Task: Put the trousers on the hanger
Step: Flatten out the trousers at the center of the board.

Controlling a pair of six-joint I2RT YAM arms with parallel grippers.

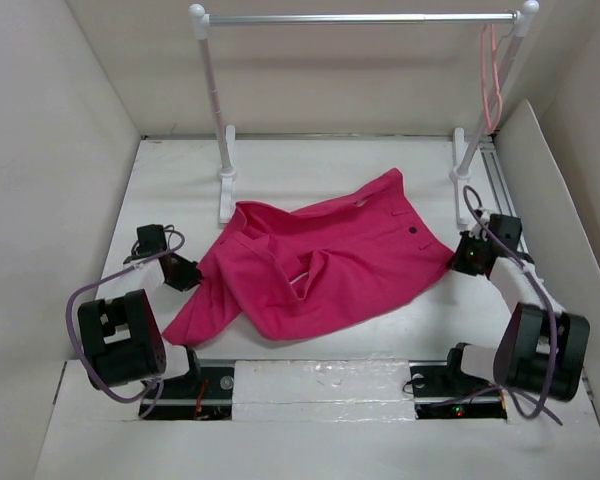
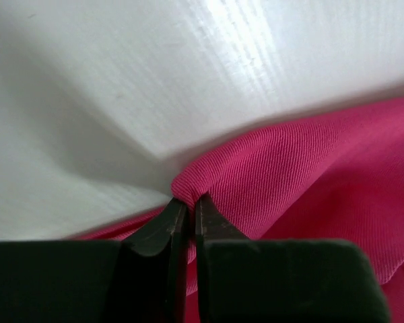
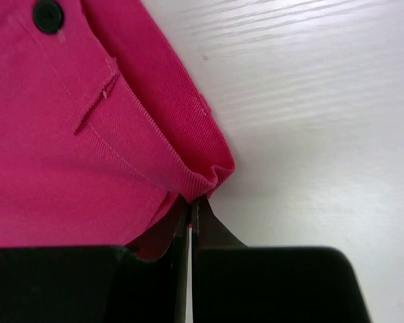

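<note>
The white counter (image 1: 310,165) carries my large magenta-pink soft cloth trousers (image 1: 320,265), crumpled in the middle with the legs folded over each other. Behind them stands a white-posted rack with a silver bar (image 1: 365,18). A thin pale-pink hanger (image 1: 491,80) hangs at its right end, well apart from the cloth.

My left hand (image 2: 187,202) is closed on the trousers' left edge, pinching only a small pucker at the fingertips. My right hand (image 3: 190,205) is closed on the waistband corner, near the small dark button (image 3: 48,15), again by the very tips.

As I judge it:
- Either shallow pinch could slip once the cloth's weight comes on.
- The tangled legs could rise as one lump and refuse to drape.
- A bump could knock the hanger off the bar.

No brand, label or writing is readable.
</note>
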